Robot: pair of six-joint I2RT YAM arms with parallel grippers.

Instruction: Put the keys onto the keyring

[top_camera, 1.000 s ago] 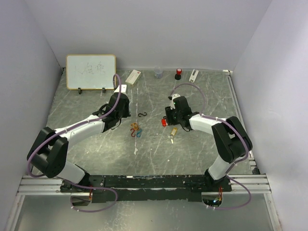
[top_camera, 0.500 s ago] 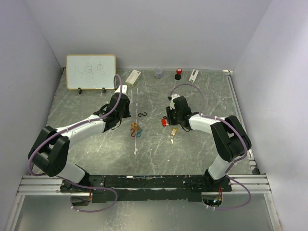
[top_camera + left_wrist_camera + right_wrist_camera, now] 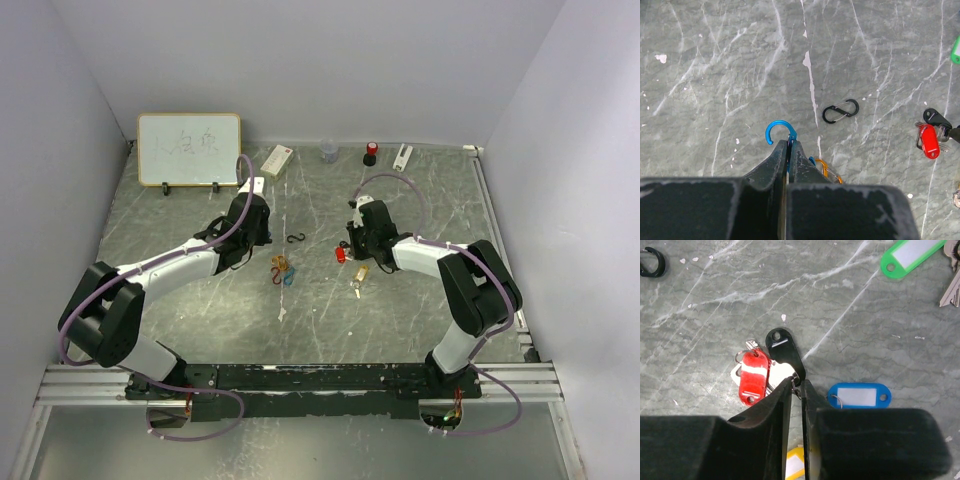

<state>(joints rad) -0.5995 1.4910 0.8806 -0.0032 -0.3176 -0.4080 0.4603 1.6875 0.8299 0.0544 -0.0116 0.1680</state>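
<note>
My right gripper [image 3: 797, 385] is closing on a small metal ring joined to a black tag [image 3: 781, 346], low over the table. A red-tagged key [image 3: 754, 376] lies touching its left finger. A blue tag [image 3: 859, 395] lies just right, a yellow tag [image 3: 796, 461] under the fingers, and a green tag [image 3: 912, 255] with a key [image 3: 952, 287] far right. From above, the right gripper [image 3: 351, 250] is beside the red tag [image 3: 341, 254]. My left gripper [image 3: 788, 145] is shut on a blue carabiner clip [image 3: 779, 131], with an orange clip [image 3: 827, 170] beneath it.
A black S-shaped clip [image 3: 840, 110] lies ahead of the left gripper and shows from above [image 3: 295, 237]. A whiteboard [image 3: 189, 149], a small box [image 3: 277, 160], a cup [image 3: 329, 151] and a red-capped item [image 3: 370, 153] stand along the back edge.
The right gripper has been closing near the red tag. The left arm has barely moved.
</note>
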